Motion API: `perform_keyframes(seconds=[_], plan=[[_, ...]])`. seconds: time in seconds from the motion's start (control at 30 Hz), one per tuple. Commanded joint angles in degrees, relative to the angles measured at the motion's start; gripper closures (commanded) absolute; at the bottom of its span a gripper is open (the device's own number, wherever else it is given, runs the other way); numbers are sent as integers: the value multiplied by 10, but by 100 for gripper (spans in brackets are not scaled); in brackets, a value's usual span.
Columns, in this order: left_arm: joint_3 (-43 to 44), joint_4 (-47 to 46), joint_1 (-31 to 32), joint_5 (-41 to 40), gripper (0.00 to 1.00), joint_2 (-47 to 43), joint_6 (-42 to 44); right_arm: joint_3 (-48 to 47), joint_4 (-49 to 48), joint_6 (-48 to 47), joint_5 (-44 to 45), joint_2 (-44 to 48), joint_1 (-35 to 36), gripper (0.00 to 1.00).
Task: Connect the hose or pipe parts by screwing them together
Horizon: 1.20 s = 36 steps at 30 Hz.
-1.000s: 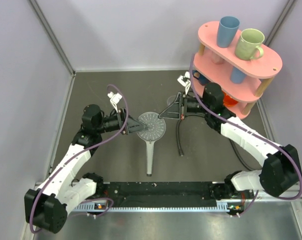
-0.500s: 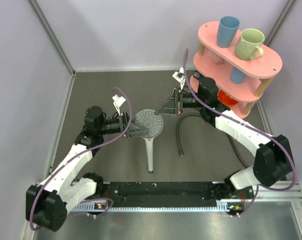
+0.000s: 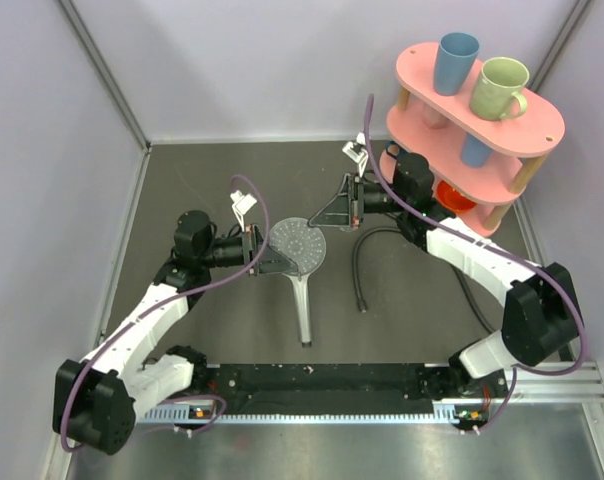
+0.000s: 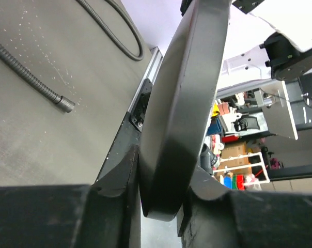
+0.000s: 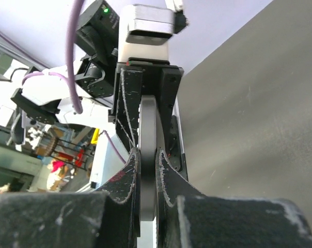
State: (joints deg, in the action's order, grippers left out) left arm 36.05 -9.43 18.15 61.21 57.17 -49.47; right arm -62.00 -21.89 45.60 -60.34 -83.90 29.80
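The grey hand shower lies with its round perforated disc [image 3: 300, 243] facing up and its straight handle [image 3: 303, 312] pointing at the near edge. My left gripper [image 3: 273, 263] is shut on the disc's left rim, which fills the left wrist view as a dark curved edge [image 4: 182, 108] between the jaws. From the back right, my right gripper [image 3: 328, 220] is shut on the disc's far-right rim [image 5: 147, 155]. The dark hose [image 3: 359, 268] lies loose on the table to the right of the handle, and its free end [image 4: 66, 105] rests on the dark mat.
A pink three-tier shelf [image 3: 542, 115] stands at the back right with a blue cup [image 3: 455, 62] and a green mug [image 3: 502, 87] on top. A black rail [image 3: 322, 385] runs along the near edge. Grey walls close in the left and right sides.
My left gripper has shut on the disc's left rim. The hand shower has shifted slightly, its handle end swinging a little right. The right arm moved slightly back-left with the disc in its grip.
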Motion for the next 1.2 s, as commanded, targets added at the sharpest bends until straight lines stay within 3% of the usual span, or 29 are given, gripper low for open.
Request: perform_keyframes(seconds=[0.0, 0.03, 0.07, 0.17, 0.33, 0.47, 0.57, 0.7, 0.9, 1.17], plan=[[2, -45, 3, 14, 91, 6, -11, -25, -47, 17, -21, 0, -7, 100], [1, -52, 3, 12, 100, 4, -14, -27, -34, -2, -12, 0, -7, 100], [2, -52, 2, 8, 100, 2, -16, -37, 21, -23, -1, 3, -8, 86], [16, -34, -2, -11, 100, -2, -11, -72, 200, -133, 85, 14, -14, 61], [64, 39, -44, -74, 100, -14, 51, -66, 337, -214, 247, 44, -34, 39], [86, 182, -115, -206, 100, -16, 103, -38, 437, -245, 395, 44, -36, 39], [94, 237, -164, -284, 100, -22, 136, 11, 478, -236, 430, 46, -36, 42], [78, 274, -177, -360, 100, -57, 183, 96, 479, -214, 458, 74, -35, 45], [53, 297, -177, -412, 100, -99, 228, 209, 430, -180, 479, 102, -21, 40], [46, 282, -177, -372, 100, -96, 217, 263, 372, -101, 465, 125, 62, 38]])
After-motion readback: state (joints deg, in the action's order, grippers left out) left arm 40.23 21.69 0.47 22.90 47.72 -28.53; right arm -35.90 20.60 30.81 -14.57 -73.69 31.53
